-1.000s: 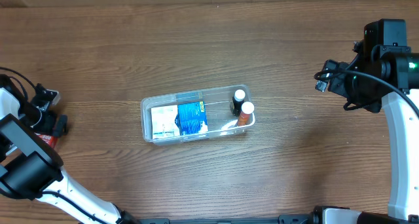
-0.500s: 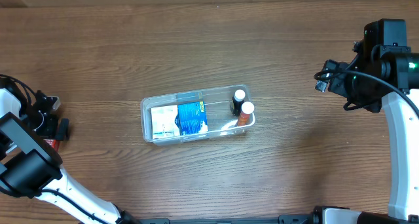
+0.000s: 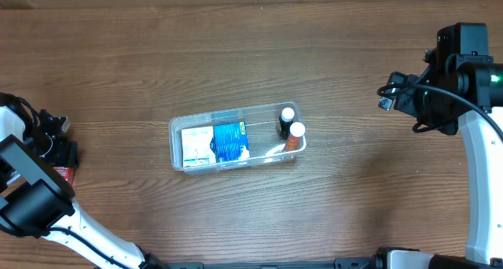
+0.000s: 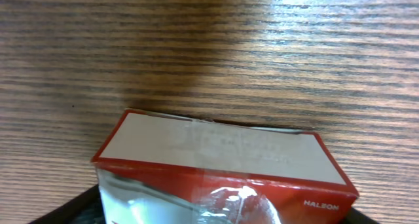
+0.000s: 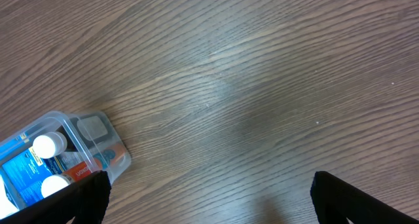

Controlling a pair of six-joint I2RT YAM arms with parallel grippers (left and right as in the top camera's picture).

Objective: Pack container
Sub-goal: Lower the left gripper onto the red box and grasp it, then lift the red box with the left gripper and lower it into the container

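**Overhead.** Looking down on a wooden table [image 3: 236, 49], with wide bare wood lying above, below and to the right of the container [image 3: 263, 137]. Sitting just left of the frame's centre, well apart from both arms. Running its long axis left to right, with the right end tipping slightly toward the top of the frame and the open mouth facing up. Showing as a clear tub with rounded corners and a rim, carrying a white box [image 3: 196, 145] and a blue box [image 3: 229, 141] flat in its left half, and two white-capped bottles [image 3: 292, 123] standing at its right end. Hanging at the far left edge, the left gripper [image 3: 59, 155] over a red box [image 3: 64, 173]. Hovering near the right edge, the right gripper [image 3: 391, 96], over bare wood.

**Left wrist.** Filling the lower frame with the red box, with open wood grain lying beyond it. Not showing whether the fingers are pinching it or standing apart.

**Right wrist.** Showing the fingers spreading wide at the lower corners, with nothing between them. Catching the container's bottle end at the lower left, with bare wood everywhere else.
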